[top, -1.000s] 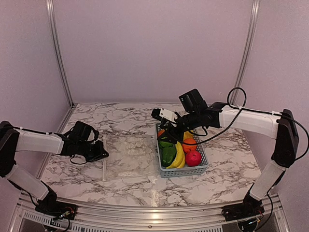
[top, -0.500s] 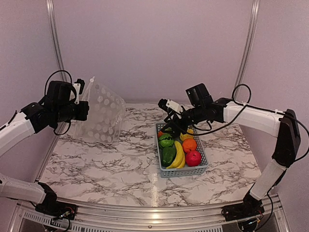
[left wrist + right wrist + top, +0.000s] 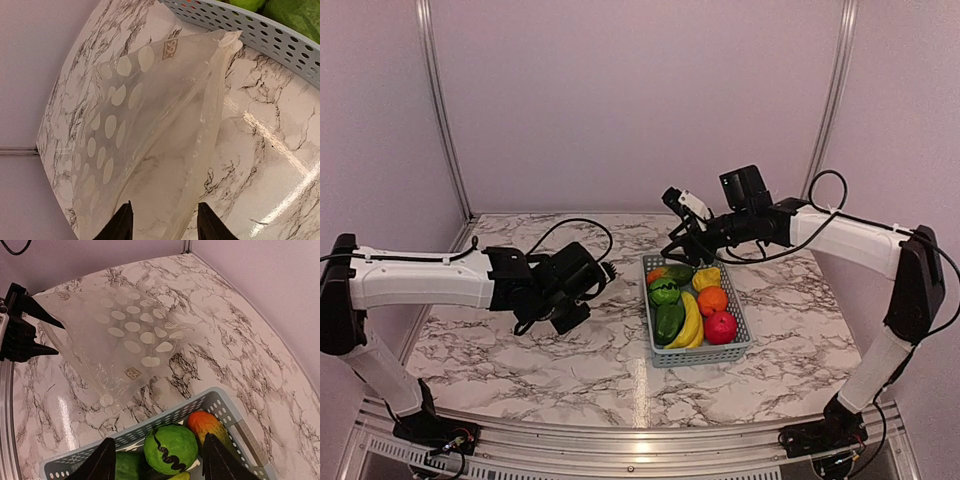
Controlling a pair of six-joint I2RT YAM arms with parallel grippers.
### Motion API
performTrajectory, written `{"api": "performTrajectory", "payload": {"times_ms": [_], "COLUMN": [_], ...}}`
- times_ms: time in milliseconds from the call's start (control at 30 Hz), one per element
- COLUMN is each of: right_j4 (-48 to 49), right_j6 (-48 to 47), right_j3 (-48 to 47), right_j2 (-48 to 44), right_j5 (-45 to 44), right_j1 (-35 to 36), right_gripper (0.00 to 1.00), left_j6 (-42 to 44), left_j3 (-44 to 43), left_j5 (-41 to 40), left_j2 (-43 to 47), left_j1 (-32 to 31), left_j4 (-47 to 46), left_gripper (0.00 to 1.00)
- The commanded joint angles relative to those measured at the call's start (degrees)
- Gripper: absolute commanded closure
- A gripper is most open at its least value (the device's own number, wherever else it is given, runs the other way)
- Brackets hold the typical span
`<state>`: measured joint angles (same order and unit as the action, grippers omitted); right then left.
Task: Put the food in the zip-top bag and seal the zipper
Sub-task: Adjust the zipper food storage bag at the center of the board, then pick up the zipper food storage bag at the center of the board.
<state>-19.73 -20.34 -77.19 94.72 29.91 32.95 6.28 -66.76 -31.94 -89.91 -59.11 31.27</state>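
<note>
The left gripper [image 3: 165, 210] stands partly open around the edge of the zip-top bag [image 3: 150, 125] just beside the basket [image 3: 260, 30], and the right gripper [image 3: 159, 439] is open and empty above the food [image 3: 695, 305], so the bag may slip out and fall flat.

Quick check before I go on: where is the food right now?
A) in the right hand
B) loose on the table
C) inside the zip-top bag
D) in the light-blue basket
D: the food sits piled in the light-blue basket, and the zip-top bag shows nothing inside.
</note>
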Motion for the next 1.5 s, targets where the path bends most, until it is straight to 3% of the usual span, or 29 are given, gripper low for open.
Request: {"api": "performTrajectory", "payload": {"times_ms": [0, 267, 533, 733, 1300, 1467], "right_j4": [0.04, 1.7, 4.5, 5.02, 6.19, 6.54], "right_j6": [-0.05, 0.43, 0.66, 0.76, 0.47, 0.57], "right_j3": [2.49, 7.7, 10.82, 12.17, 14.58, 14.87], "right_j2": [-2.77, -6.07, -7.75, -8.75, -9.59, -9.29], "right_j5": [-0.46, 0.69, 0.17, 0.71, 0.62, 0.9], "right_j1": [-1.84, -6.32, -6.5, -6.57, -6.94, -6.93], "right_gripper": [0.43, 0.42, 0.42, 0.41, 0.41, 0.4], "left_j6": [-3.53, -0.11, 8.99, 10.72, 13.35, 13.76], "left_j3": [-0.69, 5.57, 15.57, 15.84, 10.93, 10.38], "left_j5": [-6.08, -4.37, -11.49, -13.27, -7.28, -11.76], "left_j2": [0.07, 5.26, 2.9, -2.48, -12.68, -15.68], "left_j1": [-4.36, -6.52, -6.15, -2.27, 3.12, 3.34], "left_j4": [0.62, -3.72, -12.67, -18.16, -20.7, -21.81], "left_gripper": [0.44, 0.36, 0.39, 0.47, 0.47, 0.54]}}
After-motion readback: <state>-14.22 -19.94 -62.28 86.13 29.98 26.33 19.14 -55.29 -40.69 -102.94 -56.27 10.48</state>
